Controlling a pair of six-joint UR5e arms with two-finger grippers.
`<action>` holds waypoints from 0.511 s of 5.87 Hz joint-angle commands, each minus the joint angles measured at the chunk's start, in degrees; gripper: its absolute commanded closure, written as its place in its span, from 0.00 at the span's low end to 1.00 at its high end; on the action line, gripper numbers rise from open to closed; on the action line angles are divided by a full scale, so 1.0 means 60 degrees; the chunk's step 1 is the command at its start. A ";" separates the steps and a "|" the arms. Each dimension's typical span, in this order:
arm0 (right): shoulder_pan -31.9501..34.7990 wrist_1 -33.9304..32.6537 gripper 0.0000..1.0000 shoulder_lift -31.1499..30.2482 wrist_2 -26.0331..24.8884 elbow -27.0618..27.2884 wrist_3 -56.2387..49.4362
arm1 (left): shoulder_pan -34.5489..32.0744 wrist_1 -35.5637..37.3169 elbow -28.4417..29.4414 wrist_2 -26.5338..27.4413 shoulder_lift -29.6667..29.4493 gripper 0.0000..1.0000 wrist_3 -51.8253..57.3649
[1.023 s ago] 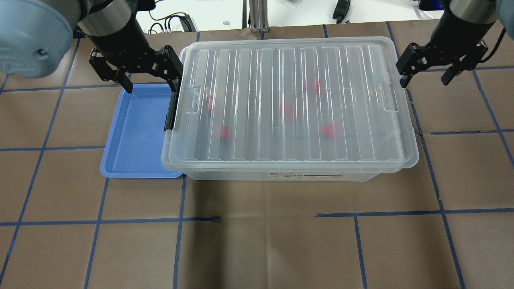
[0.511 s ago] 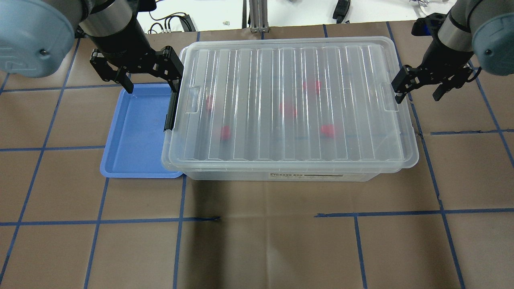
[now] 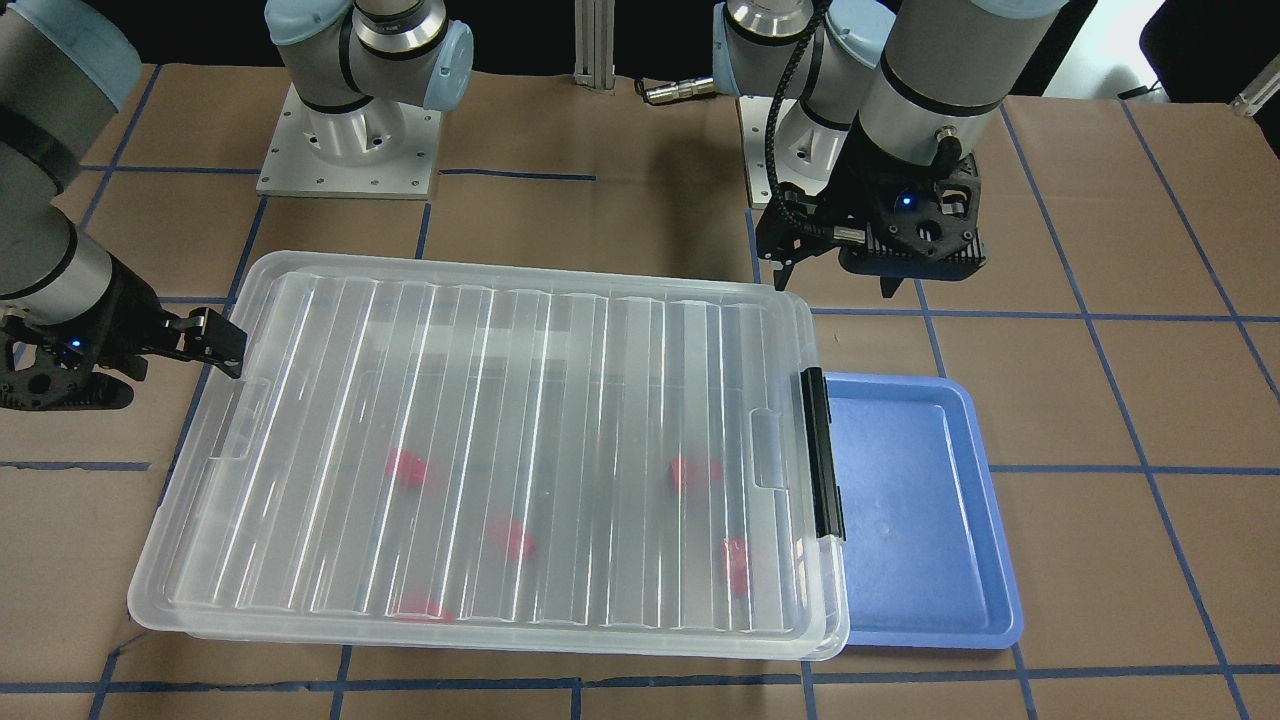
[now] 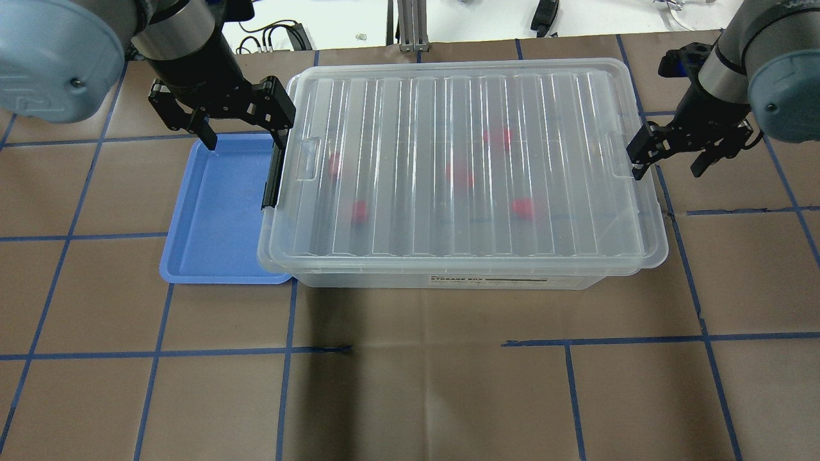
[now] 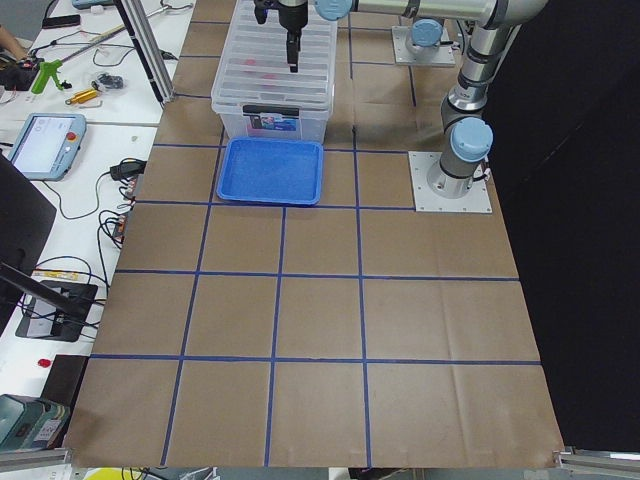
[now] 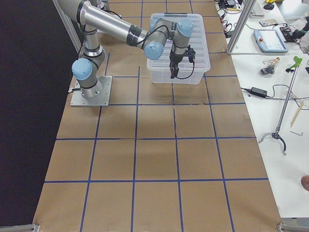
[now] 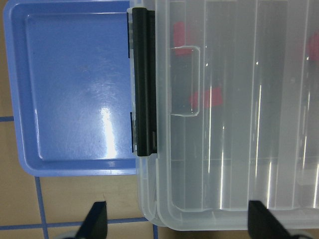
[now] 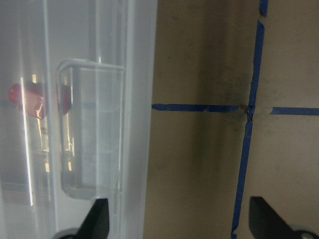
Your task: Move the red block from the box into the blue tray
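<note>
- A table (image 4: 410, 397) covered in brown paper, marked into large squares by blue tape lines, fills the scene.
- Along the table's far side stands a white workbench (image 5: 90, 120) strewn with cables, hand tools and a tablet-like controller (image 5: 42, 145).
- The two arms rise from metal base plates (image 3: 350, 140) bolted near the table's robot-side edge.
- The box (image 4: 461, 269), a clear plastic storage bin, sits on the far half of the table with its ribbed translucent lid (image 4: 461, 96) shut.
- A black latch (image 4: 274, 179) runs along the box's left end.
- The blue tray (image 4: 218, 211) lies flat just beside that left end, touching or slightly tucked under the lid's overhang; its right rim is hidden there.
- Several red blocks (image 4: 360, 211) lie inside the box, spread over its floor. Through the ribbed lid they show only as blurred red patches, so their shape and pose cannot be told.
- The left gripper (image 4: 242, 131) hangs over the far end of the tray, by the box's far left corner, fingers spread wide and holding nothing.
- The right gripper (image 4: 667, 168) hovers at the box's right end, fingers wide apart, one over the lid's edge by its clear tab and the other over bare table; whether it touches the lid cannot be told.
- In the overhead view both arms are cut off by the frame's top corners.
</note>
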 commanded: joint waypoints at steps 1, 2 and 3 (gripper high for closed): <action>-0.0037 -0.0074 0.00 0.0015 0.0006 0.0158 -0.0262 | 0.0000 -0.0056 0.0013 -0.0314 0.0047 0.02 0.0216; -0.0299 -0.0074 0.00 0.0000 -0.0009 0.0158 -0.0758 | 0.0015 -0.0013 -0.0001 -0.0273 -0.0011 0.02 0.1652; -0.0562 -0.0074 0.00 0.0000 -0.0125 0.0158 -0.1256 | 0.0015 0.0016 -0.0001 -0.0200 -0.0011 0.02 0.4103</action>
